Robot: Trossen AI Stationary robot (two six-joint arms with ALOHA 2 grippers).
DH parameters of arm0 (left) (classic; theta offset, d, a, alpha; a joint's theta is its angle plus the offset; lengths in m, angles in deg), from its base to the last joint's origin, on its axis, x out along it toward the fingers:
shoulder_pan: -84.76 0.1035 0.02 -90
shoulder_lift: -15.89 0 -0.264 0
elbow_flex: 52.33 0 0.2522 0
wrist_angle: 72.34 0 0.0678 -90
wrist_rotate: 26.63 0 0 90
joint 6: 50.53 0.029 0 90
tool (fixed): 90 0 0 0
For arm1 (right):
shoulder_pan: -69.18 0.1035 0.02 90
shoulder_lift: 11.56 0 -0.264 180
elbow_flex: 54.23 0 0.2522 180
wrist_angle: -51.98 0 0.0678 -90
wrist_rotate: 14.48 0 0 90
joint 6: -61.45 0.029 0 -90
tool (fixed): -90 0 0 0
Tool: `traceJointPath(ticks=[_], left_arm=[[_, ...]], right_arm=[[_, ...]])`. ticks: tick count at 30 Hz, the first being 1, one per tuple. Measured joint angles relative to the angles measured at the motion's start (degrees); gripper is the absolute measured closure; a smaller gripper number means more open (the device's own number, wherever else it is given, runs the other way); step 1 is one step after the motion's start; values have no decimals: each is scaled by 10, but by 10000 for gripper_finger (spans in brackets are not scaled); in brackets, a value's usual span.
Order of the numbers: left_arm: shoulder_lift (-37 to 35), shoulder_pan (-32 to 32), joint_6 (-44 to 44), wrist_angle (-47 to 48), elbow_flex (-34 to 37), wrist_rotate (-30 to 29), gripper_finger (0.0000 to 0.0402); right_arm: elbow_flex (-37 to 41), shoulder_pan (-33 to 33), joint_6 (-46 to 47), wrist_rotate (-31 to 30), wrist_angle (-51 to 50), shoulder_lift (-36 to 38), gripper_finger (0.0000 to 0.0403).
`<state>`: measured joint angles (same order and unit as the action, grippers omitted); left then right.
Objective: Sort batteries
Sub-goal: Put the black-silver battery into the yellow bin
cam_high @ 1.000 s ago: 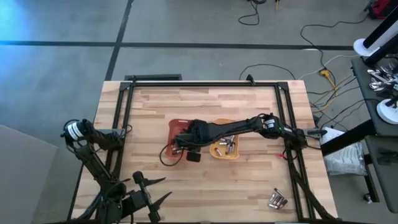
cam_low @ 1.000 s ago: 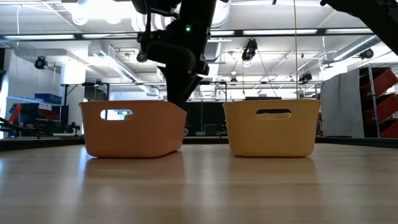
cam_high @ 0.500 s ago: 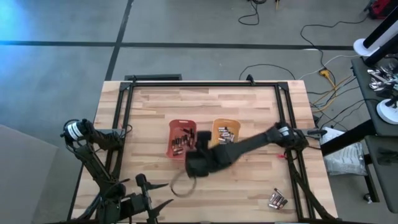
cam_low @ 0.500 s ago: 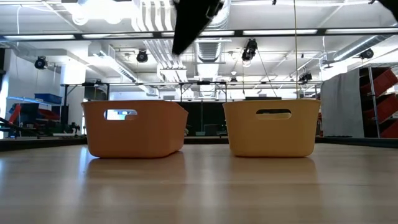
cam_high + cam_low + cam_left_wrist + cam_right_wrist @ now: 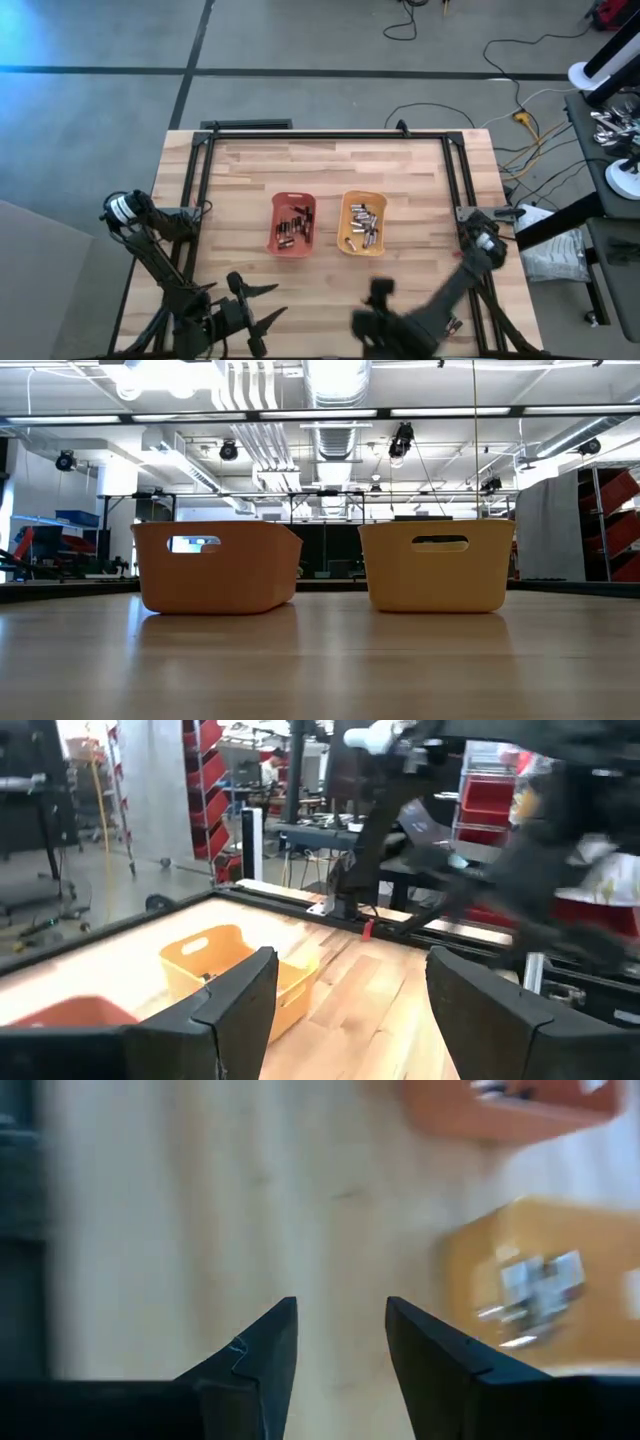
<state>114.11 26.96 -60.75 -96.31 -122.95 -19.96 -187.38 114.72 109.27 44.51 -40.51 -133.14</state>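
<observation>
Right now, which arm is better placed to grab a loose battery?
Right: its open hand hangs nearer the loose silvery cylindrical batteries at the table's near-right corner; the left hand waits farther.

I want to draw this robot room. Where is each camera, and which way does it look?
High view: above, looking straight down on the table; both arms show at its near edge.
Low view: at tabletop height, looking level at the orange tray and yellow tray; no arm shows.
Left wrist view: on the left arm, looking across the table; the open left gripper shows.
Right wrist view: on the right arm, looking down at the tabletop; the open right gripper shows.
Shared: all four see both trays.
</observation>
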Motion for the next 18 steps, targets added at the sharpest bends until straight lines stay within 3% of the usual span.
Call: traceJointPath(ticks=[3,9,14,18], left_arm=[[0,8,-67,44,0,0,169],[0,12,-160,78,0,7,169],[0,12,-238,81,0,51,169],[19,4,-253,78,-2,64,169]], right_arm=[[9,55,104,22,2,-1,240],[32,112,293,154,-15,-2,205],[57,116,307,298,-14,-2,178],[84,111,332,356,-8,-2,162]])
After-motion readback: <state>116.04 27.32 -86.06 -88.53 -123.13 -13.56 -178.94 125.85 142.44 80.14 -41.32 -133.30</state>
